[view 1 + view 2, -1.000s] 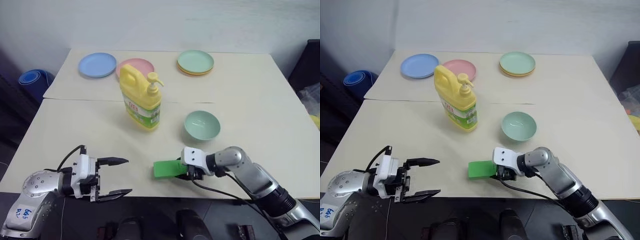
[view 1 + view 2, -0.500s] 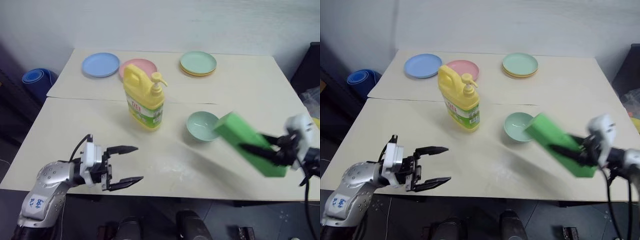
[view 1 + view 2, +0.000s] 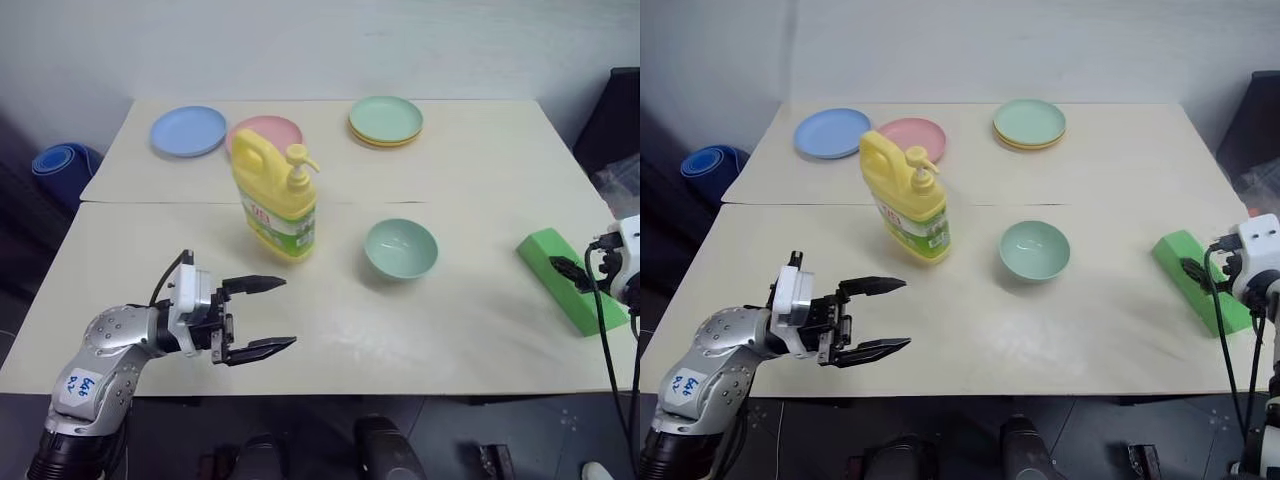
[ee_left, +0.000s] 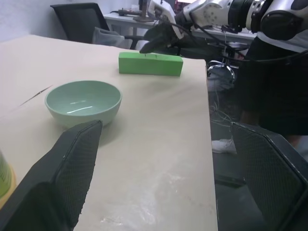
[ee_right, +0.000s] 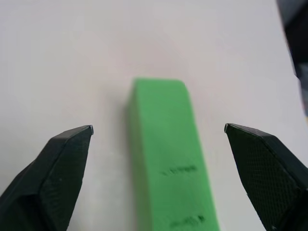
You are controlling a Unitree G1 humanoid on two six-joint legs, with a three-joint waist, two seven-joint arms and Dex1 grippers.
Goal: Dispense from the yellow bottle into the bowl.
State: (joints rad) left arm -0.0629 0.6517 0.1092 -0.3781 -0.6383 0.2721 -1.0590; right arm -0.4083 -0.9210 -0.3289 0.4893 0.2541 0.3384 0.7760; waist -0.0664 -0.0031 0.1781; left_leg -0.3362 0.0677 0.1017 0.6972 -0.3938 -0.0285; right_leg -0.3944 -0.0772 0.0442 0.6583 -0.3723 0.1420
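At about eight o'clock on the pale cream tabletop [image 3: 480, 330], the left gripper [image 3: 262, 317] hangs over the near edge with its two black fingers spread wide and nothing between them, pointing toward the middle of the table. The round blue flat plate [image 3: 189, 130] lies at eleven o'clock, with the round pink flat plate [image 3: 266, 130] just beside it. In front of the pink plate, near the table's centre, the tall yellow plastic jug-shaped bottle with pump top and green-and-white label [image 3: 275, 200] stands upright. The flat mint-green plate stacked on a yellow-orange one sits at one o'clock. The small deep pale mint-green plastic bowl [image 3: 401, 248] rests upright near the bottle, toward three o'clock, apart from it. At four o'clock, the green rectangular foam block [image 3: 572, 280] lies flat by the edge; the right gripper [image 5: 159, 144] is parted widely either side of it, clear of its sides.
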